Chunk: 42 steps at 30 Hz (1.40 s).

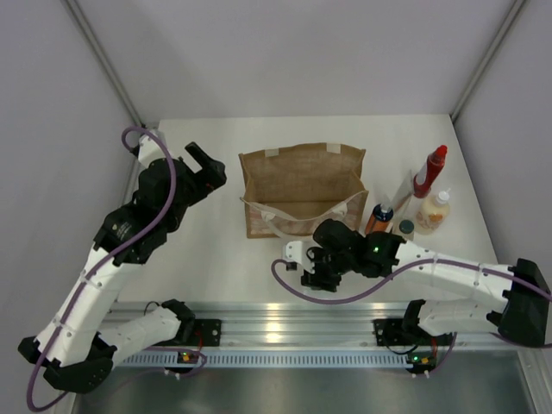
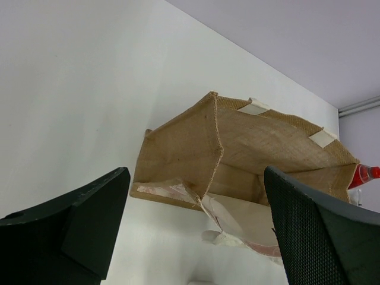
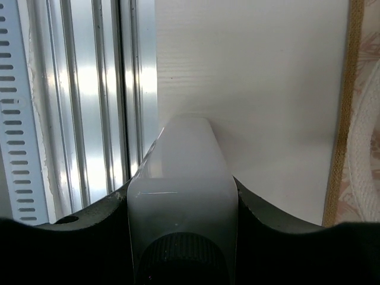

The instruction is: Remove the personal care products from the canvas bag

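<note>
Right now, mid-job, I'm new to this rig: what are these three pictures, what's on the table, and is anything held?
The machine is two white robot arms bolted at the near edge of the table, each ending in a two-finger gripper. The overhead picture looks down from behind them. The other two pictures come from a camera on each wrist.

The canvas bag sits mid-table with its top open. To its right stand four bottles already out: the red bottle, cream bottle, orange bottle and clear bottle.

The left gripper is open and empty, beside the bag's left end. The right gripper, in front of the bag, is closed on the white squarish bottle, with its dark cap toward that wrist camera.
</note>
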Tool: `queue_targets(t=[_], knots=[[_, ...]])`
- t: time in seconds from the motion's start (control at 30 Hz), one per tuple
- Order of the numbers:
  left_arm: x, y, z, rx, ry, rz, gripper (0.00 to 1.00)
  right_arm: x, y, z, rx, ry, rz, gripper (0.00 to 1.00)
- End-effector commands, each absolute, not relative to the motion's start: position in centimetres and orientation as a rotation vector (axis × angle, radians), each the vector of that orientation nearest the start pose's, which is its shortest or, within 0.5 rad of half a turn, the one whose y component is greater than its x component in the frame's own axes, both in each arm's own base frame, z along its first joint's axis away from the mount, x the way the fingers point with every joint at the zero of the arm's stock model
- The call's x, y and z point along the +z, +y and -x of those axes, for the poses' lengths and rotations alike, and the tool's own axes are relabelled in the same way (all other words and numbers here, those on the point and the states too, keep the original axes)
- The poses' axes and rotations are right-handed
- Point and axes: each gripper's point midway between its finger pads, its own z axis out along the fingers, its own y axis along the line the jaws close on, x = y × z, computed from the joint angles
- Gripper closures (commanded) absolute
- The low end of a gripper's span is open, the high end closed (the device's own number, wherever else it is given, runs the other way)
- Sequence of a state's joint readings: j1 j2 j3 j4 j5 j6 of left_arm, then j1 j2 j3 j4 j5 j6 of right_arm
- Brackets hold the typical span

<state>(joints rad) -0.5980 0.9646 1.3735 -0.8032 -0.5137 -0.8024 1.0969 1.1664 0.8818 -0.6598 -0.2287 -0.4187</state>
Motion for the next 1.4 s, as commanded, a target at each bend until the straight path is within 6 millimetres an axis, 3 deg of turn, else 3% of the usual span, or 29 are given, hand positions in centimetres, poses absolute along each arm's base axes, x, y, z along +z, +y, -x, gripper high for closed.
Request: queue_targets(t=[0.0,0.3,0.4,0.53,0.63,0.77,0.83,0.97,1.1,1.33,1.37], knots=[[36.7,-10.5,-26.5,-0.450,1.835,0.556,0.02,15.0,29.9,-12.7,0.664,1.610,1.734,1.00],[36.6,-10.4,-26.5,-0.445,1.835,0.560,0.02,13.1,29.3,-13.7,0.626,1.678,1.758,0.97],[36.6,-10.4,-26.5,-0.447,1.834,0.558,0.02,12.7,29.3,-13.4,0.636,1.723,1.809,0.89],[36.8,-10.1,-26.3,-0.442,1.826,0.558,0.02,12.2,29.0,-13.0,0.635,1.791,1.867,0.64],[36.7,-9.9,-26.1,-0.439,1.821,0.560,0.02,12.2,29.1,-13.2,0.627,1.805,1.876,0.54],[36.8,-9.7,-25.9,-0.440,1.817,0.557,0.02,13.9,29.8,-13.6,0.634,1.767,1.847,0.42],[36.9,-9.7,-25.8,-0.440,1.814,0.553,0.02,14.7,30.0,-13.7,0.637,1.748,1.835,0.31],[37.0,-9.5,-25.8,-0.432,1.811,0.548,0.02,16.6,30.0,-13.9,0.633,1.711,1.806,0.23],[36.9,-9.5,-25.8,-0.424,1.813,0.540,0.02,17.9,29.8,-13.9,0.632,1.699,1.775,0.03],[37.0,-9.5,-25.9,-0.413,1.818,0.521,0.02,22.2,29.4,-13.9,0.637,1.651,1.695,0.01],[37.0,-9.5,-25.9,-0.408,1.820,0.517,0.02,23.6,29.2,-14.0,0.637,1.625,1.661,0.00]])
